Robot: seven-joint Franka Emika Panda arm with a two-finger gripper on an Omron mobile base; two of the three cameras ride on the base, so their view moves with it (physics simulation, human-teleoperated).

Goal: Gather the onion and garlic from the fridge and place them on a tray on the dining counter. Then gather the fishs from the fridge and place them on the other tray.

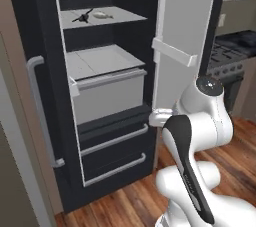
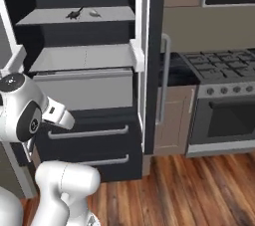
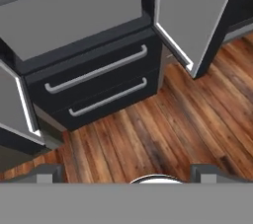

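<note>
The arm is glossy white with rounded, bulbous segments, a black inset panel along one link and dark grey joint caps.

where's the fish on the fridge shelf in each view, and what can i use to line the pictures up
Left base view: the fish lies on the upper shelf, near the top, left of centre.
Right base view: the fish lies on that shelf too, top, left of centre.
Hand view: the fish is not in it.
Shared landmark: the two drawer handles, upper one at and.
</note>
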